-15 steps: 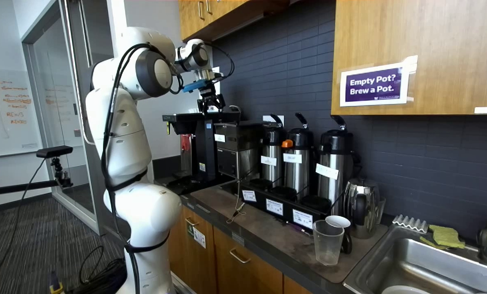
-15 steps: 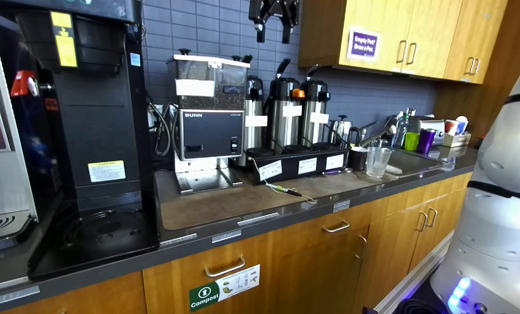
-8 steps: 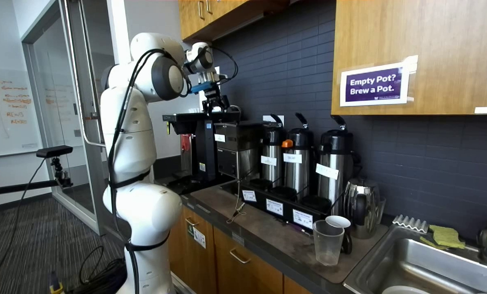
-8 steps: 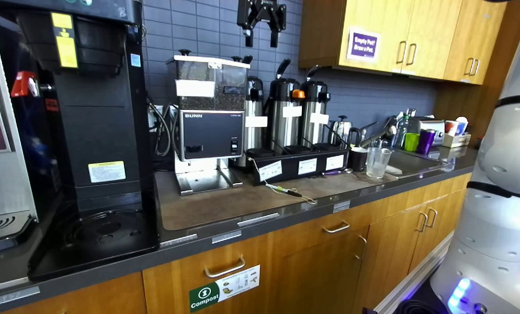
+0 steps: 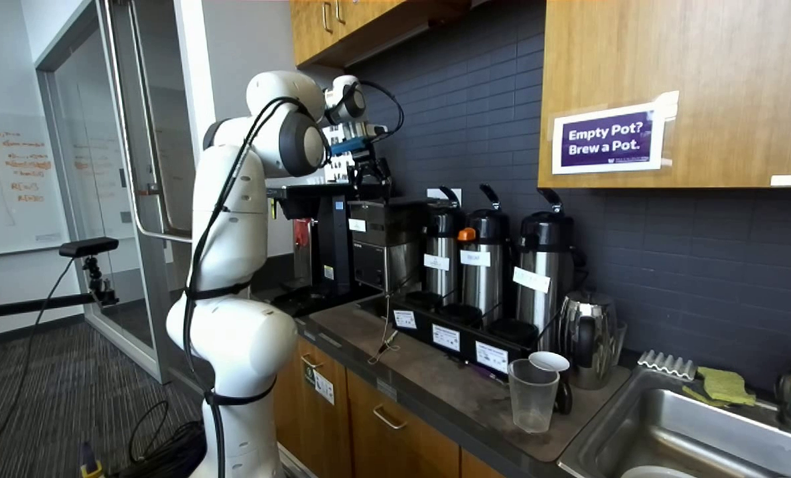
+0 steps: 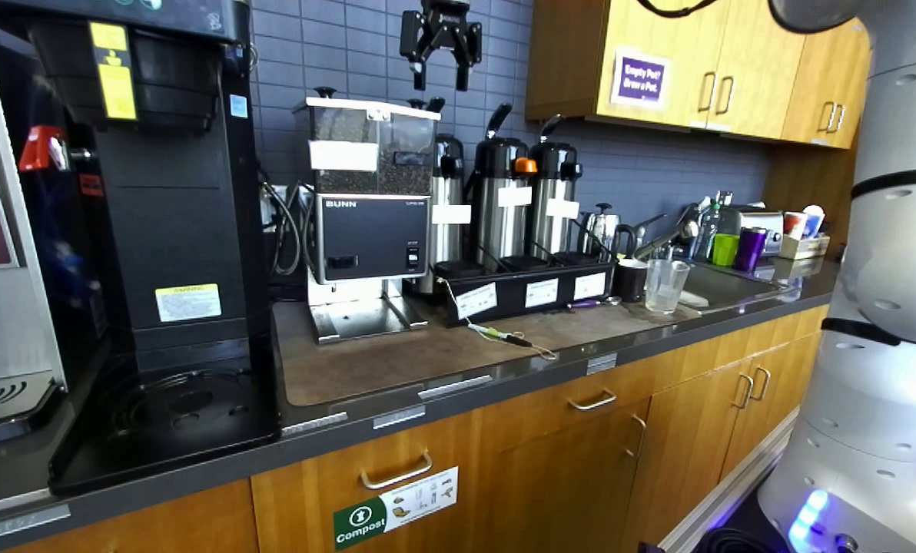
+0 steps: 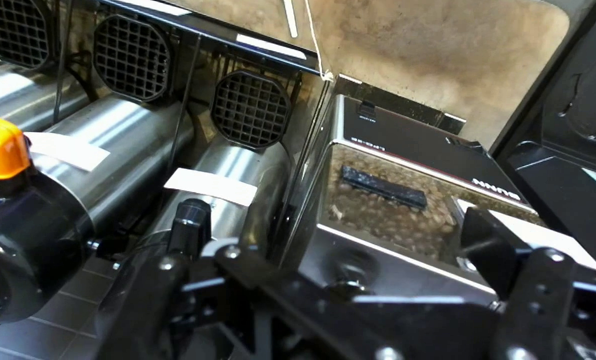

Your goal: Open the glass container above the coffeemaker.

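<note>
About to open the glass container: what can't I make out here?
Container lid, wall-side part: in the wrist view, behind the gripper.
Metal piece on its front: too small in an exterior view to identify.
Pump pot labels: too washed out to read in an exterior view.

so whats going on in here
A robot arm holds its open pincer near the hopper on top of the machine, probably meaning to open the hopper. The pincer grips nothing and hangs higher than the lid, which is on. Beans show inside, and pump pots stand beside the machine.
</note>
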`<state>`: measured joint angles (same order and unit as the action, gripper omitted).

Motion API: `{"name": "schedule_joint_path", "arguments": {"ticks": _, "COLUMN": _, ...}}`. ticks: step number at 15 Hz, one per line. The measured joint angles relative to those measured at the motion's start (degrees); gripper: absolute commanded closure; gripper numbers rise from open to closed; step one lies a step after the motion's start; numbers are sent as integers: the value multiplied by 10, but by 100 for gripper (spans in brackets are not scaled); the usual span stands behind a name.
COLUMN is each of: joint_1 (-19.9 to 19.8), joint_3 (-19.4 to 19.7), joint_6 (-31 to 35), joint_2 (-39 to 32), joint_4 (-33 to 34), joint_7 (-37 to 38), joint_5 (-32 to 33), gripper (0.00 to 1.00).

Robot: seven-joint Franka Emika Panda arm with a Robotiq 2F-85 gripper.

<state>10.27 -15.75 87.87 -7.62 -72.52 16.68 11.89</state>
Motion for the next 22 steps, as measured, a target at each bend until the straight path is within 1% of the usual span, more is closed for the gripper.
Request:
{"name": "schedule_joint_path", "arguments": {"ticks": 6, "joint_1": 11, "joint_3": 28, "joint_6": -36, "joint_2": -61, "joint_4": 103, "joint_7": -24, "joint_5": -10, "gripper": 0}}
{"name": "schedule_joint_path", "arguments": {"ticks": 11, "joint_1": 13, "joint_3": 33, "joint_6": -67, "joint_2": -112, "joint_4": 176, "joint_7": -41, "joint_5": -40, "gripper": 0}}
{"name": "schedule_joint_path", "arguments": {"ticks": 16, "joint_1": 13, "joint_3": 31, "joint_6": -92, "joint_2": -153, "joint_4": 229, "joint_7": -44, "joint_5": -46, "gripper": 0}}
{"name": "schedule_joint_path", "arguments": {"ticks": 22, "joint_1": 14, "joint_3": 29, "joint_6": -109, "joint_2": -193, "joint_4": 274, "joint_7": -51, "joint_5": -46, "gripper": 0}}
